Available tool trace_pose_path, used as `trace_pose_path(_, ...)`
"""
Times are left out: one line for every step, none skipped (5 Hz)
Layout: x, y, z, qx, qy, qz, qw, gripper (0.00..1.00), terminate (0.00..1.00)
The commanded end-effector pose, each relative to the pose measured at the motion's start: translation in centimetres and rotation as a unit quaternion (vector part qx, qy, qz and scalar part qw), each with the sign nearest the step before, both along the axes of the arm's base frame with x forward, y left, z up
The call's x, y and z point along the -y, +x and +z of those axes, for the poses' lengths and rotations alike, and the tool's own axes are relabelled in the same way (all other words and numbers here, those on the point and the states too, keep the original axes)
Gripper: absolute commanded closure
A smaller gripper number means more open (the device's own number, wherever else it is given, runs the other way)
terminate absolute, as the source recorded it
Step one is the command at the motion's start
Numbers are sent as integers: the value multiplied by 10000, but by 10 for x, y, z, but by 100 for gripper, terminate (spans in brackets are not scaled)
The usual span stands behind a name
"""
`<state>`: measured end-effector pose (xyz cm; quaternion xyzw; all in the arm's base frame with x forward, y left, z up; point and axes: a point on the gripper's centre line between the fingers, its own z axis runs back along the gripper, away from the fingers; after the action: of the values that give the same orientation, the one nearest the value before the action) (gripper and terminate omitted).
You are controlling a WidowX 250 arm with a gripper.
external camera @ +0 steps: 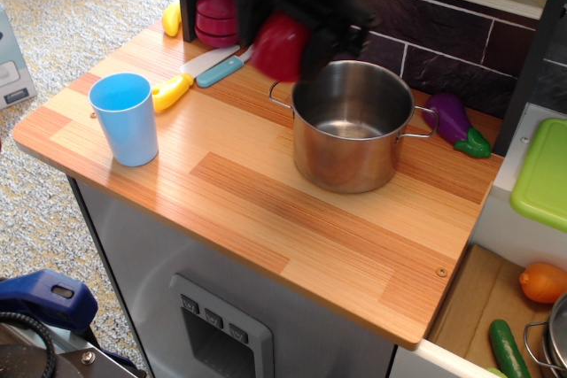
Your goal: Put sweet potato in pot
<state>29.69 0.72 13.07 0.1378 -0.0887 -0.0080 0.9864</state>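
Note:
My gripper [283, 46] is shut on the sweet potato [280, 47], a glossy red rounded toy. It holds it in the air, above the counter and just left of the pot's far rim. The image of the arm is motion-blurred. The pot [353, 124] is shiny steel with two loop handles and stands on the wooden counter right of centre. Its inside looks empty.
A light blue cup [126, 118] stands at the left front. A toy knife [215, 65] and a yellow piece [171, 91] lie behind it. A dark magenta ribbed vegetable [216, 17] sits at the back. A purple eggplant [457, 121] lies right of the pot. The counter edge [416, 338] is at the front right.

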Motion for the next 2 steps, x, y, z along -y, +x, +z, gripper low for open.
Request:
trace_pose_path(13, 27, 14, 375, -309, -281, 9984, 0, 0)
trace_pose_path(24, 26, 8, 750, -497, -374, 9952, 0, 0)
